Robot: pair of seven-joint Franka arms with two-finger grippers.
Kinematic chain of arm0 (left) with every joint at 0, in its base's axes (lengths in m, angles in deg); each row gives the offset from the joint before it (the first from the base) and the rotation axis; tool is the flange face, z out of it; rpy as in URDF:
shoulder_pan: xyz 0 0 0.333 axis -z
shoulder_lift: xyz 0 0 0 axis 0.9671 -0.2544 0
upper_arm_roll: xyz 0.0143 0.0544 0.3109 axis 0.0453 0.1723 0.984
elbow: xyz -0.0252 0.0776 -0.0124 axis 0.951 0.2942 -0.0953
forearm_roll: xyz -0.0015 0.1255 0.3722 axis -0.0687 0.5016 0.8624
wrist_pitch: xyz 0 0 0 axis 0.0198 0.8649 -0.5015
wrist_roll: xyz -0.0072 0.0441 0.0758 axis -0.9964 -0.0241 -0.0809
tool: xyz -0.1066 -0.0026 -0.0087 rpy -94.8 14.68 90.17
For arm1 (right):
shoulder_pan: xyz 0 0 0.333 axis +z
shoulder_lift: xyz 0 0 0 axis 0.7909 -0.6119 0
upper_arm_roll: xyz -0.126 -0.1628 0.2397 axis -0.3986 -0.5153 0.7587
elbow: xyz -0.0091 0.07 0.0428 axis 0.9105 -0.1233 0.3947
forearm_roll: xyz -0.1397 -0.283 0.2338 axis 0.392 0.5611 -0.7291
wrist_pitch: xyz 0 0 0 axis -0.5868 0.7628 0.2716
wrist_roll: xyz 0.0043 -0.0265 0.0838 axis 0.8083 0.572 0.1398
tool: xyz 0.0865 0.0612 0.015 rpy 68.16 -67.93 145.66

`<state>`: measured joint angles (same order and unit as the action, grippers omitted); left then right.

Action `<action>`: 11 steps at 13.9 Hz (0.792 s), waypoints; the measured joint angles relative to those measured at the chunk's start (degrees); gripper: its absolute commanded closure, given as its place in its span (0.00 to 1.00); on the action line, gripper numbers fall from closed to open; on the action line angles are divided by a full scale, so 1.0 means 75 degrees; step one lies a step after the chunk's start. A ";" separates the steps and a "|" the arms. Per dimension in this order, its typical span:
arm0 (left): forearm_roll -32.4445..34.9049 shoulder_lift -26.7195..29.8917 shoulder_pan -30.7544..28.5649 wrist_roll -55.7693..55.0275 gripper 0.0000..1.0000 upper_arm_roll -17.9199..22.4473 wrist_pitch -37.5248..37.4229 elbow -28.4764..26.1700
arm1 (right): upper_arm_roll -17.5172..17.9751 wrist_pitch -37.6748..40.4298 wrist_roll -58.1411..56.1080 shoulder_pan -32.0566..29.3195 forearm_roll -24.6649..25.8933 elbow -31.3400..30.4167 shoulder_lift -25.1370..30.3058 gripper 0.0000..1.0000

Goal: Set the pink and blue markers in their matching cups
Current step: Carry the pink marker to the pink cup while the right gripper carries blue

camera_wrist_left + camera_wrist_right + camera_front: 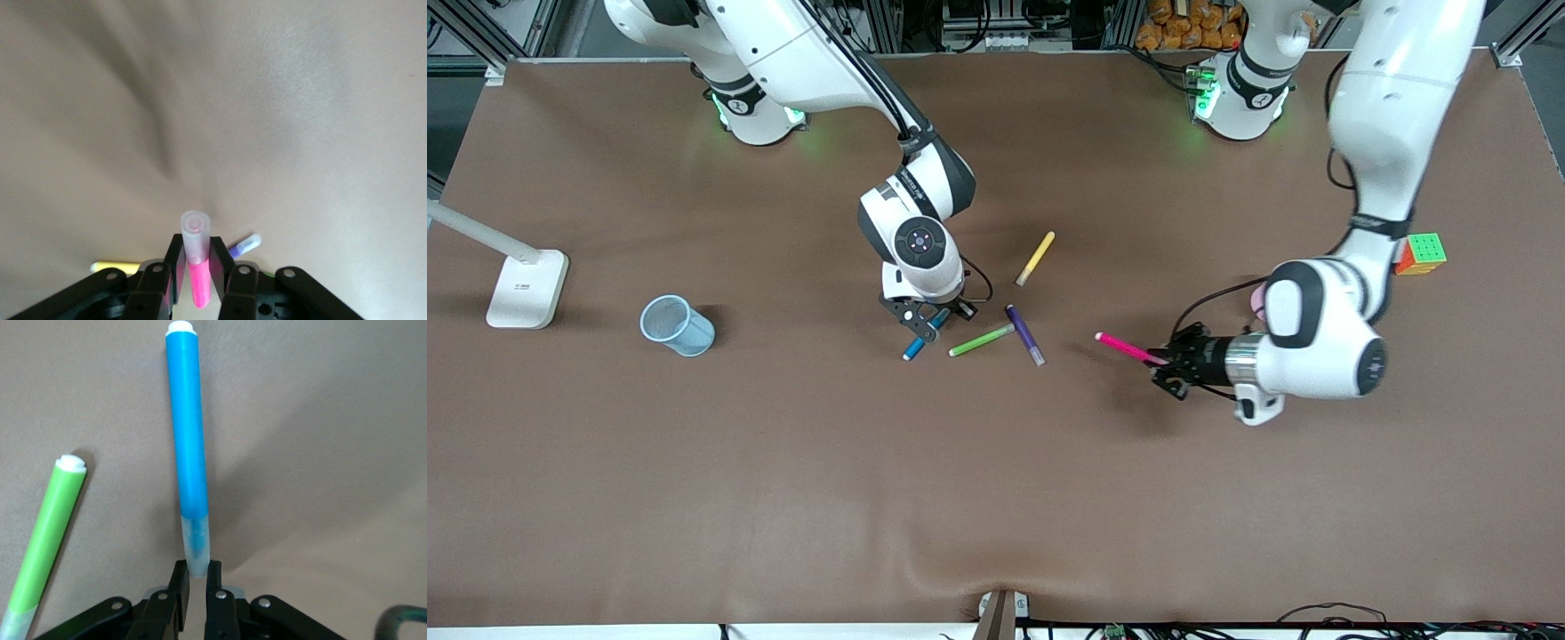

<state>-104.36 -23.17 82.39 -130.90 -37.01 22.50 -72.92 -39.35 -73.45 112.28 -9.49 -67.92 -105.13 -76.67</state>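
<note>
Blue marker [919,342] beside green pen [981,340], purple pen [1024,335]

No legible text anywhere (only blurred arm markings)

- Five slim felt pens are counted: one magenta-pink pen [1128,348], one medium blue pen [922,339], one light green pen [981,340], one dark purple pen [1025,335] and one yellow pen [1036,258].
- One pale blue translucent plastic tumbler [677,325] is seen.
- One white lamp base [527,288] is counted.
- One multicoloured puzzle cube [1421,253] is seen.
- Two white robot arms are present, each with one black two-finger gripper: the left gripper [1167,363] and the right gripper [931,322].
</note>
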 measured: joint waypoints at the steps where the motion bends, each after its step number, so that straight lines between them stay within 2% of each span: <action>1: 0.0196 0.0114 -0.0126 0.0000 1.00 0.0008 -0.0453 0.0207 | -0.0075 0.0397 -0.0003 -0.0026 0.0000 0.0113 0.0088 1.00; 5: 0.1075 0.0465 -0.0384 0.0000 1.00 0.0015 -0.1668 0.0957 | -0.0196 0.2064 -0.0122 -0.0479 0.0003 0.0561 0.0607 1.00; 8: 0.1763 0.0850 -0.0373 0.0000 1.00 0.0010 -0.1919 0.1071 | -0.0210 0.3485 -0.0883 -0.0998 0.0012 0.0736 0.1030 1.00; 11: 0.2610 0.1284 -0.0354 0.0155 1.00 -0.0030 -0.2106 0.1090 | -0.0241 0.4933 -0.2127 -0.1943 0.0016 0.0760 0.1538 1.00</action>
<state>-84.78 -13.54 79.73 -129.74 -37.24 6.70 -64.74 -41.15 -36.45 96.33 -24.06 -67.81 -99.43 -65.13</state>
